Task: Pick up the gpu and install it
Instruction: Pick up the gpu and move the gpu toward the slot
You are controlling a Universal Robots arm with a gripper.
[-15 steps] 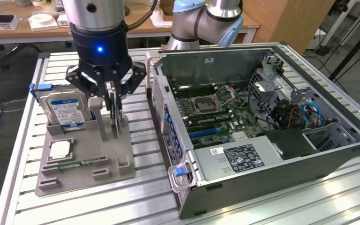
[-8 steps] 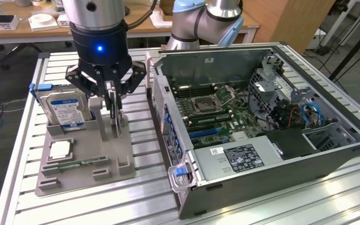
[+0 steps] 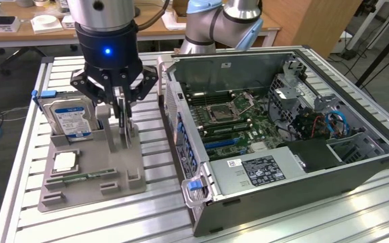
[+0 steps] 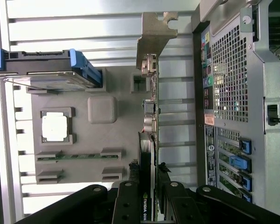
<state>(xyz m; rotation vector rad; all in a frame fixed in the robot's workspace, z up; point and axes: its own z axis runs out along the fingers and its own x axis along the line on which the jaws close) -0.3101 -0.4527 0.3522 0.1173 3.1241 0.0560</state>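
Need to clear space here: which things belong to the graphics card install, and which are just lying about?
Job: graphics card, held by the gripper; open computer case.
Lying about: hard drive, processor chip, memory stick, all in the grey holder.

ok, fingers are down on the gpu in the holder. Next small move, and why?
Probably a short, straight lift. The fingers look closed on the gpu, which stands on edge in the gray holder, close beside the hard drive. Rising vertically should free it from the slot without snagging before any travel toward the open computer case.
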